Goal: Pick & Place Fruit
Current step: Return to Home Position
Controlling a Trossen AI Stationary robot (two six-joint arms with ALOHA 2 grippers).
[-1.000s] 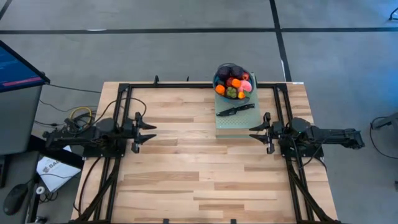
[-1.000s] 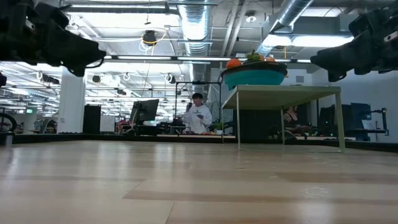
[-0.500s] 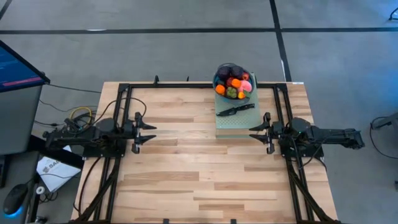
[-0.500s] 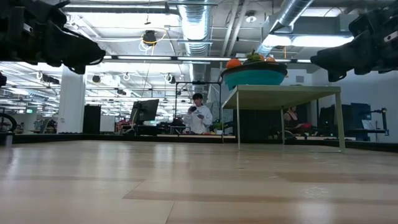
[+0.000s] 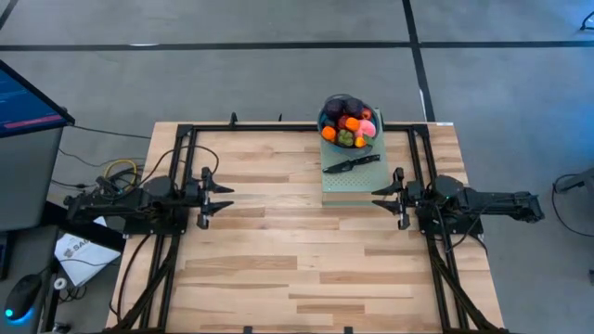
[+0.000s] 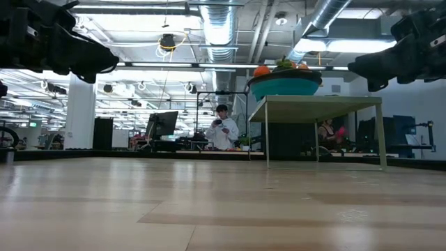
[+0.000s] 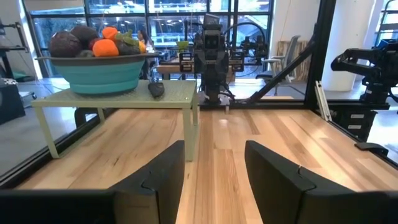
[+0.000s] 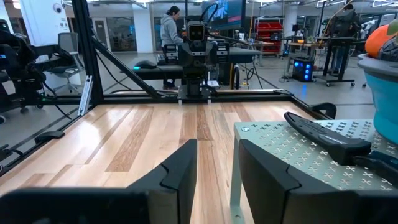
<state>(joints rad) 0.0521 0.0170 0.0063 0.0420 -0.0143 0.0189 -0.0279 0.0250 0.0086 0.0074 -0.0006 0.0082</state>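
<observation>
The fruit [image 5: 349,128], red, pink, orange, green and dark purple pieces, is piled in a teal bowl [image 5: 327,119] near the table's far edge. The bowl stands on a pale green raised platform [image 5: 353,179], seen also as the platform [image 7: 118,94] in the left wrist view with the fruit [image 7: 93,42] heaped above the bowl's rim. A black knife [image 5: 352,164] lies on the platform in front of the bowl. My left gripper [image 5: 221,199] hovers open at the table's left. My right gripper [image 5: 384,199] hovers open just near of the platform's right part.
Black frame rails [image 5: 278,127] run along the table's far side and down both sides under the arms. A monitor [image 5: 28,102] stands off the table's left. Bare wood [image 5: 297,250] fills the middle and near half. A person [image 6: 223,128] stands in the room beyond.
</observation>
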